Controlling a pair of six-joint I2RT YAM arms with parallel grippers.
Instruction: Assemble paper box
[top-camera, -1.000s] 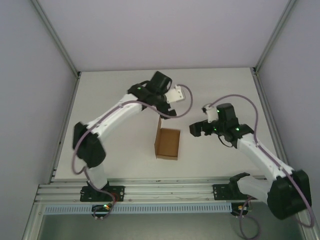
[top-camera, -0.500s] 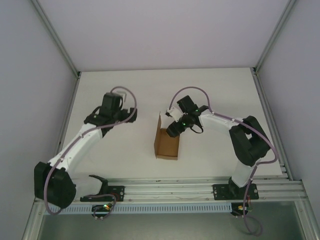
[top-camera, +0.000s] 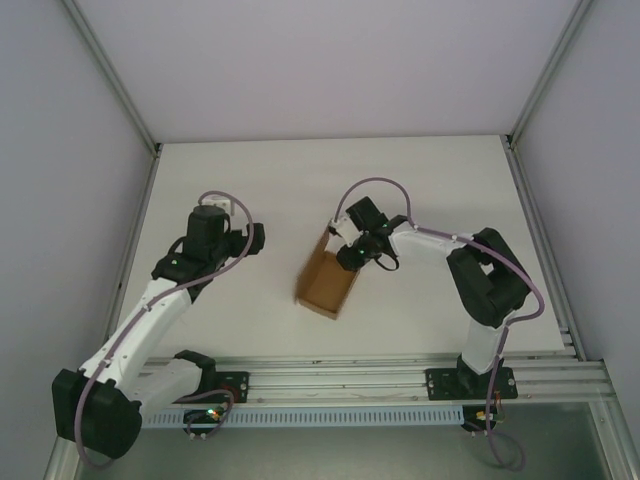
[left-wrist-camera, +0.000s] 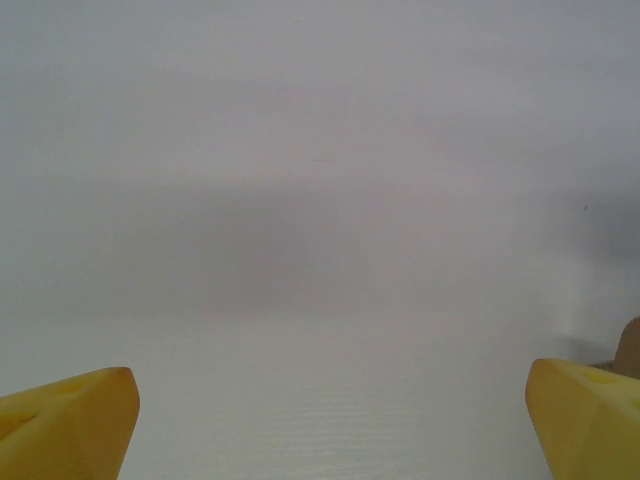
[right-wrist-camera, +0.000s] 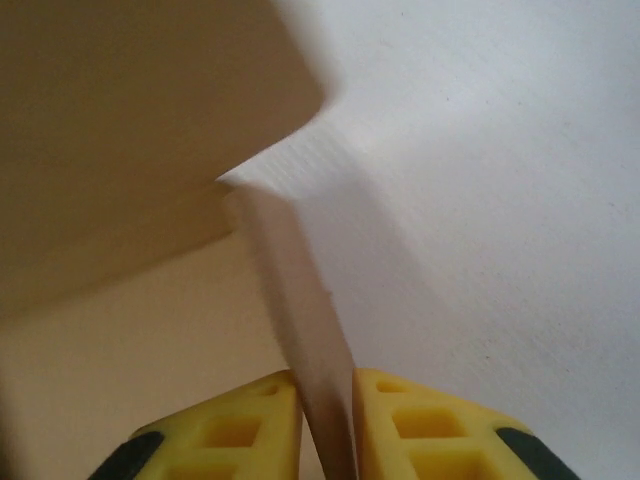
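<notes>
Paper box (top-camera: 325, 280) has swung askew — right hand (right-wrist-camera: 325, 425) pinches its thin wall, left hand (left-wrist-camera: 330, 410) spread wide — wall probably creases or slips if pulled.

Paper box (top-camera: 327, 281): plain brown cardboard, totally matt, no print. Smooth-faced up close, with a thin pale cut edge. Table (top-camera: 250, 180): white and matt, with a fine ribbed grain in the right wrist view. Right gripper (right-wrist-camera: 326, 400) and left gripper (left-wrist-camera: 330, 372): yellow plastic fingers with a soft satin sheen. Square moulded pockets on the right one, plus black rubbery-looking patches at the outer corners. Left arm (top-camera: 150, 305) and right arm (top-camera: 430, 237): white plastic shells, a bit glossy, with black matt joints. Lilac cable (top-camera: 375, 181) in a smooth sleeve. Bare aluminium rail (top-camera: 330, 372) along the table's near edge, dull metallic.
</notes>
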